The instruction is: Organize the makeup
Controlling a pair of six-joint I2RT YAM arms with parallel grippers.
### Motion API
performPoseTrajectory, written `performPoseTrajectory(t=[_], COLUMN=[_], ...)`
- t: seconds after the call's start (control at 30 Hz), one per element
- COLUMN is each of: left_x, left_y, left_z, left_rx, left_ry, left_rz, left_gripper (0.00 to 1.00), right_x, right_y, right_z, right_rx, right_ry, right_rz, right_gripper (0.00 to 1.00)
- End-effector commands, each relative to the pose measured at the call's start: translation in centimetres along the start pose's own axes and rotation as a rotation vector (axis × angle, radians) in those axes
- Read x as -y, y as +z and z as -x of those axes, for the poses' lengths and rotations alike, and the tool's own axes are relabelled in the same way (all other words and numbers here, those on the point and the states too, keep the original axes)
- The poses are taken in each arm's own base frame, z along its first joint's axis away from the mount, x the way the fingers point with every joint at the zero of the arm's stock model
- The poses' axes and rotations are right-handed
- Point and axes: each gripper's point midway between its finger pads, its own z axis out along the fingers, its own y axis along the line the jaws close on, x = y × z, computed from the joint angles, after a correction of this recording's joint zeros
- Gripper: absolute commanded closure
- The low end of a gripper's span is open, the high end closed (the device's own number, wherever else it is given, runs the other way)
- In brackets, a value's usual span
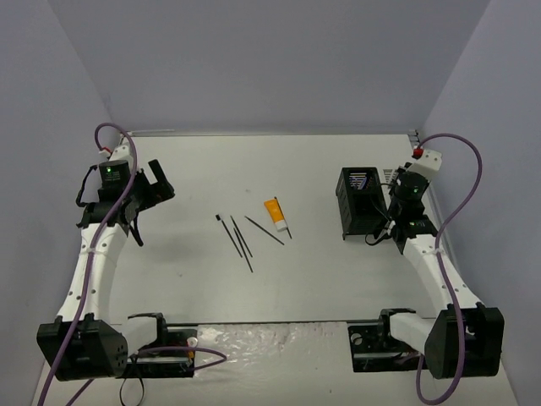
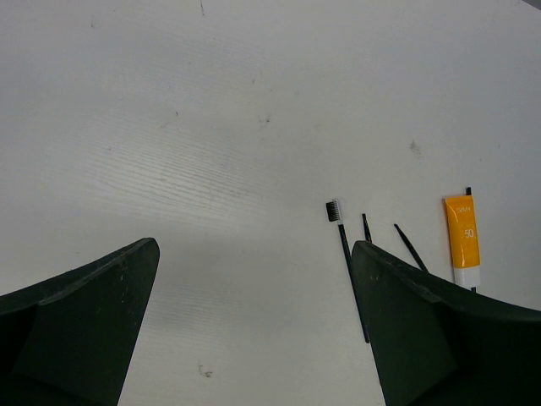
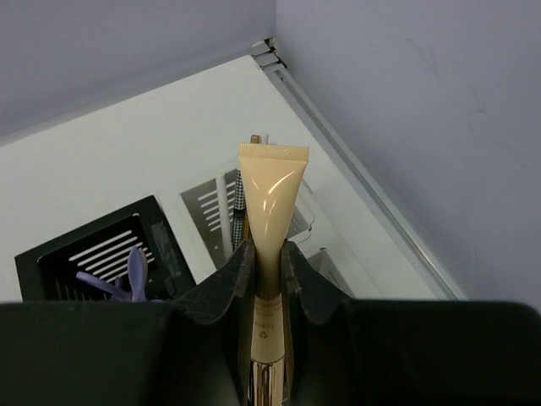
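makeup tube [image 3: 270, 199], clamped in our right gripper [image 3: 269, 254], could tilt and miss the holder [image 1: 355, 201] at the desk [image 1: 321, 288] right edge; left gripper [image 2: 255, 247] gapes wide.

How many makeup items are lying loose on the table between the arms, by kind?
black brush with a white bristle head: 1
thin black sticks: 4 (one runs under the tube)
orange-and-white tube: 1
Total: 6
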Motion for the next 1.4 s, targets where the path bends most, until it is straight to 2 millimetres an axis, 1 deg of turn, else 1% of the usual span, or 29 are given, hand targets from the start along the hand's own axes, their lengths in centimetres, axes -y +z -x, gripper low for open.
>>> performPoseTrajectory(t=[0.0, 0.1, 0.13, 0.2, 0.27, 0.37, 0.57, 0.7, 0.87, 1.0, 1.17, 1.3, 1.37], left_x=[0.9, 0.9, 0.9, 0.9, 0.9, 0.9, 0.9, 0.9, 0.9, 1.0, 1.0, 1.1, 1.1], left_y=[-0.7, -0.7, -0.7, -0.7, -0.7, -0.6, -0.7, -0.7, -0.7, -0.7, -0.7, -0.7, -0.7], left_z=[2.5, 2.5, 2.5, 2.6, 2.5, 2.5, 2.5, 2.5, 2.6, 2.6, 2.6, 2.6, 2.6], left_rx=[0.081, 0.082, 0.082, 0.083, 0.081, 0.082, 0.083, 0.083, 0.085, 0.084, 0.084, 0.085, 0.084], left_ry=[-0.012, -0.012, -0.012, -0.012, -0.012, -0.012, -0.012, -0.012, -0.01, -0.011, -0.012, -0.013, -0.014], left_rz=[-0.032, -0.029, -0.029, -0.031, -0.032, -0.031, -0.032, -0.033, -0.033, -0.035, -0.038, -0.04, -0.041], left_gripper=[0.03, 0.03, 0.03, 0.03, 0.03, 0.03, 0.03, 0.03, 0.03, 0.03, 0.03, 0.03, 0.03], right_x=[1.1, 1.6, 1.6, 1.2, 0.8, 0.7, 1.0, 0.8, 0.4, 0.4, 0.4, 0.0, -0.2], right_y=[1.2, 2.0, 2.0, 2.5, 2.9, 3.4, 3.8, 4.0, 4.3, 4.2, 3.9, 3.6, 3.5], right_z=[4.4, 3.8, 4.1, 3.5, 3.3, 2.6, 1.9, 1.3, 0.2, -0.5, -0.8, -0.7, -0.6], right_rx=[0.194, 0.196, 0.205, 0.197, 0.2, 0.194, 0.203, 0.197, 0.177, 0.166, 0.159, 0.15, 0.147], right_ry=[0.125, 0.115, 0.12, 0.115, 0.116, 0.107, 0.088, 0.08, 0.064, 0.057, 0.057, 0.058, 0.063], right_rz=[-0.069, -0.104, -0.103, -0.089, -0.079, -0.079, -0.101, -0.089, -0.069, -0.059, -0.05, -0.026, -0.011], right_gripper=[1.0, 1.0, 1.0, 1.0, 1.0, 1.0, 0.99, 0.98, 0.94, 0.88, 0.78, 0.75, 0.72])
